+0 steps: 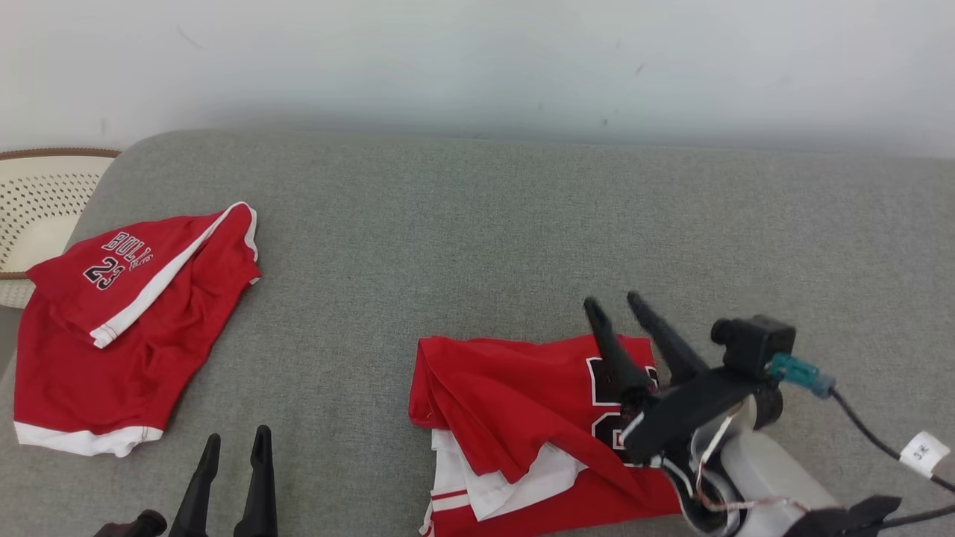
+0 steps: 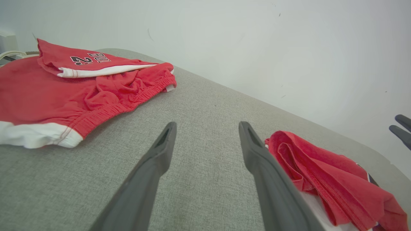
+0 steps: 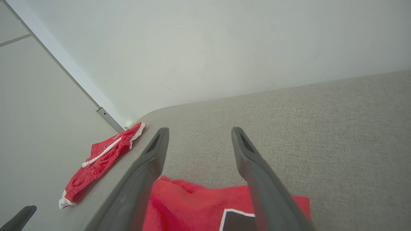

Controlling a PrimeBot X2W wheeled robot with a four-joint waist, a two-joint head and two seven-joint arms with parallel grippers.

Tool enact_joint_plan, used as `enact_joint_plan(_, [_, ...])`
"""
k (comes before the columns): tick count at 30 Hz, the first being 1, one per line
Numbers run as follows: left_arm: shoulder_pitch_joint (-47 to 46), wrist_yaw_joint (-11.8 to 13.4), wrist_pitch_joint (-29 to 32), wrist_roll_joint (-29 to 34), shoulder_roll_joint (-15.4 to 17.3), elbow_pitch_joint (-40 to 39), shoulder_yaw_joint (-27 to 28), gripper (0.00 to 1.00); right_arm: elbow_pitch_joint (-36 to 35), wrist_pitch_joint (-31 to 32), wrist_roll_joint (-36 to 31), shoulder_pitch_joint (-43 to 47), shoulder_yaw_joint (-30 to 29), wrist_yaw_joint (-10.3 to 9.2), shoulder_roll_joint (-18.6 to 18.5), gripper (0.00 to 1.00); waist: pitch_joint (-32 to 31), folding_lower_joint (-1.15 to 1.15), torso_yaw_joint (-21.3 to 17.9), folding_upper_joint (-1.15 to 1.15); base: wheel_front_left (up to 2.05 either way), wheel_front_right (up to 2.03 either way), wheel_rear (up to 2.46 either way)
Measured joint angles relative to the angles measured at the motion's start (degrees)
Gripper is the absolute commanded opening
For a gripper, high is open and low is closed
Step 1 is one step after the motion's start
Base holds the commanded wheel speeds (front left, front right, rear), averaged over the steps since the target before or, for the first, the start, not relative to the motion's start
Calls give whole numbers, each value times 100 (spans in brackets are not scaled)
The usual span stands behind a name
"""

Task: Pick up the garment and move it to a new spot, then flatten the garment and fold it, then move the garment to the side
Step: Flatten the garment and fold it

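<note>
The garment, a red jersey (image 1: 515,418) with white trim and a black number, lies folded and rumpled on the grey cushion (image 1: 477,224) at the lower middle. My right gripper (image 1: 614,300) hovers open over the jersey's far right part, fingers pointing away, holding nothing. In the right wrist view the open right gripper (image 3: 199,129) has the jersey (image 3: 199,205) just below its fingers. At the lower left my left gripper (image 1: 237,435) stands open and empty over bare cushion. From the left wrist, the left gripper (image 2: 207,125) has the jersey (image 2: 321,173) to its right.
Red shorts (image 1: 127,328) with white hems and a printed 23 lie crumpled at the cushion's left end, also the shorts (image 2: 48,93) and the shorts (image 3: 102,160). A cream perforated basket (image 1: 37,209) stands beyond that end. A pale wall (image 1: 477,60) runs behind.
</note>
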Motion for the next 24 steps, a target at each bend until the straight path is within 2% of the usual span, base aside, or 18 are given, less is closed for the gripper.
enact_joint_plan(7, [66, 0, 0, 1, 0, 2, 62, 100, -419, 321, -220, 508, -10, 0, -186, 100, -36, 0, -40, 0, 0, 0, 0])
enact_joint_plan(11, [65, 0, 0, 0, -1, -9, 45, 100, -371, 234, -751, 504, -32, 0, -285, 98, -19, 0, -77, 0, 0, 0, 0])
enact_joint_plan(12, [62, 0, -1, 0, 0, -9, 33, 100, -298, 225, -955, 483, 7, 0, -322, 79, -11, 0, -77, 0, 0, 0, 0])
enact_joint_plan(13, [59, 0, 0, 0, -1, -7, 26, 100, -223, 174, -1022, 476, 13, 0, -305, 47, -3, 0, -76, 0, 0, 0, 0])
enact_joint_plan(14, [54, 0, -1, 0, -1, -5, 20, 100, -110, 132, -1005, 475, -20, 0, -250, 6, 3, 0, -76, 0, 0, 0, 0])
enact_joint_plan(15, [41, 0, 0, 0, -1, -7, 14, 100, 2, 97, -1049, 468, 20, 0, -216, 0, 8, 0, -69, 0, 0, 0, 0])
enact_joint_plan(24, [-19, 0, 0, 3, -2, -1, -9, 100, 1328, -443, -1628, 98, 131, 0, 79, 0, 90, 0, 63, 0, 0, 0, 0])
